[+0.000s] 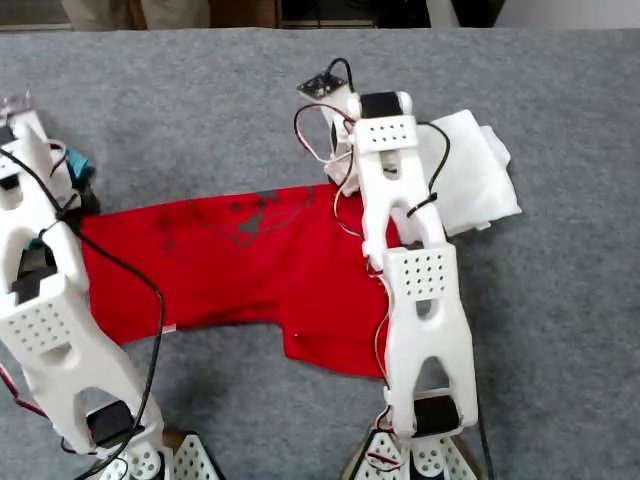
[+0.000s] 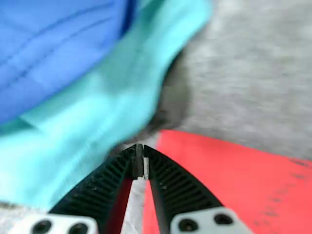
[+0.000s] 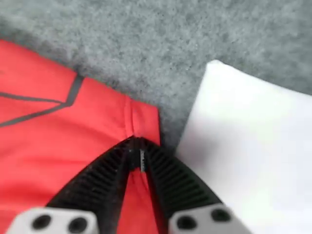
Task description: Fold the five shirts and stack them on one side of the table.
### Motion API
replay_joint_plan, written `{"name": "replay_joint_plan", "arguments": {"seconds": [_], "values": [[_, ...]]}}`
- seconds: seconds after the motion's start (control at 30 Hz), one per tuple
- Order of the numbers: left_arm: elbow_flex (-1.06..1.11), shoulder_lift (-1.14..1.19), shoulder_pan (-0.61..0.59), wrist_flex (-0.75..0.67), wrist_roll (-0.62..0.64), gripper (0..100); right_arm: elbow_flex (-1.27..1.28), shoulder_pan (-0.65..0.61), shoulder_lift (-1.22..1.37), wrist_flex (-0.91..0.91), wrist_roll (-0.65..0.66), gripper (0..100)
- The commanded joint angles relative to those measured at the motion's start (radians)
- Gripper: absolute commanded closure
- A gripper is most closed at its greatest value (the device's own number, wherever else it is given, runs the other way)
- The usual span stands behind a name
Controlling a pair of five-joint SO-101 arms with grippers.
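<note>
While clenched on a thin pinch of red shirt (image 3: 58, 141) hem, could slip at the right end effector (image 3: 138, 156) — or drag the white shirt (image 3: 253, 146) just beside it. Clenched also at the left end effector (image 2: 140, 163), hold unclear. From that wrist, a blue shirt (image 2: 53, 44) just ahead; from high, red shirt spread between both.

Red shirt (image 1: 240, 260) spread flat on table (image 1: 200, 90), dark print up; folded white shirt (image 1: 475, 185) just beside right end; teal shirt (image 2: 97, 122) & blue shirt (image 2: 53, 44) at left.

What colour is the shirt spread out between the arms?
The shirt is red with a dark print; clearest in the high view.
</note>
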Motion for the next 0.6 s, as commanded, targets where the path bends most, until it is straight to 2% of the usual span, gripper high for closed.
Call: {"name": "replay_joint_plan", "arguments": {"seconds": [0.0, 0.1, 0.2, 0.43, 0.57], "values": [[-0.032, -0.193, 0.051, 0.058, 0.006, 98, -0.156, -0.031, -0.107, 0.091, 0.003, 99.8], [0.032, -0.302, 0.078, 0.094, -0.002, 98, -0.179, -0.041, -0.154, 0.094, 0.025, 99.8], [0.183, -0.406, 0.086, 0.075, -0.060, 98, -0.104, -0.048, -0.240, 0.094, 0.043, 99.8], [0.720, -0.607, 0.025, -0.242, -0.104, 98, 0.367, -0.082, -0.621, 0.089, 0.172, 99.8], [0.918, -0.664, -0.003, -0.376, -0.104, 98, 0.684, -0.085, -0.852, 0.034, 0.281, 99.8]]}}
